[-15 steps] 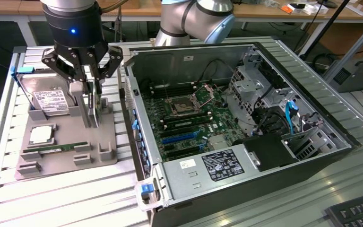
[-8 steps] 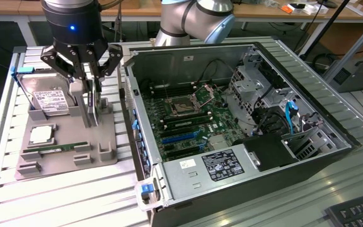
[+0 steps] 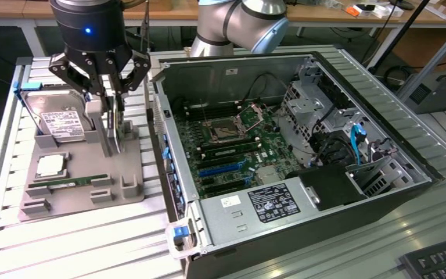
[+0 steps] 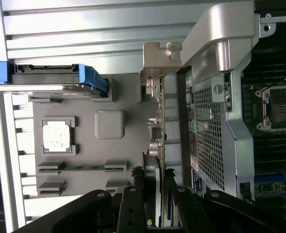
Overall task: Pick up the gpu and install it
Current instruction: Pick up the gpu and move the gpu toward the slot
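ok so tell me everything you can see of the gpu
The gpu is a thin flat card seen almost edge-on: a dark board with a pale grey metal bracket at one end and small parts along its face. It stands upright on its long edge in the grey holder tray, next to the hard drive and outside the computer case. The claw is down over its upper edge; whether it grips cannot be told.
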`<state>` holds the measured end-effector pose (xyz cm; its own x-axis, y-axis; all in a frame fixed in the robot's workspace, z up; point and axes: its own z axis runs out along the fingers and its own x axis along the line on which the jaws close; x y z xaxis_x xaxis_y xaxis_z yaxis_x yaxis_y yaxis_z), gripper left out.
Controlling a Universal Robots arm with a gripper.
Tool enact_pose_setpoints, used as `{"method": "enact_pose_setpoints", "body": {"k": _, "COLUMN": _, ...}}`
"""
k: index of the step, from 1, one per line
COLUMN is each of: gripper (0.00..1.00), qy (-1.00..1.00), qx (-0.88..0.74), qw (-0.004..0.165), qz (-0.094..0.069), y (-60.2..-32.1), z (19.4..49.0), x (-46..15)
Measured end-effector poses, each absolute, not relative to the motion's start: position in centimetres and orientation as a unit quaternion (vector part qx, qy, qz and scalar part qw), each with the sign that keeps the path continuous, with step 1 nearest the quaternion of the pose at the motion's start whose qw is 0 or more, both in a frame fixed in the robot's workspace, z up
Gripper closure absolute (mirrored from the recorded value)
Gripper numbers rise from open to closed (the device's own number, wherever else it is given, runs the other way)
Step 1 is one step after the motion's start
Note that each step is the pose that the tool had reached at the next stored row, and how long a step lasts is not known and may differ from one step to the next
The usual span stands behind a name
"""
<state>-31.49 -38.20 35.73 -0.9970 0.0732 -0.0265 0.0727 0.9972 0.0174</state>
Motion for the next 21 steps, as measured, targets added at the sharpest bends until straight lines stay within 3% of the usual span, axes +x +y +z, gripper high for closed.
{"method": "enact_pose_setpoints", "body": {"k": 21, "gripper": 0.73, "qy": 0.999, "qx": 0.037, "qw": 0.013, "qz": 0.010, "y": -38.2, "z": 37.1, "x": -31.5}}
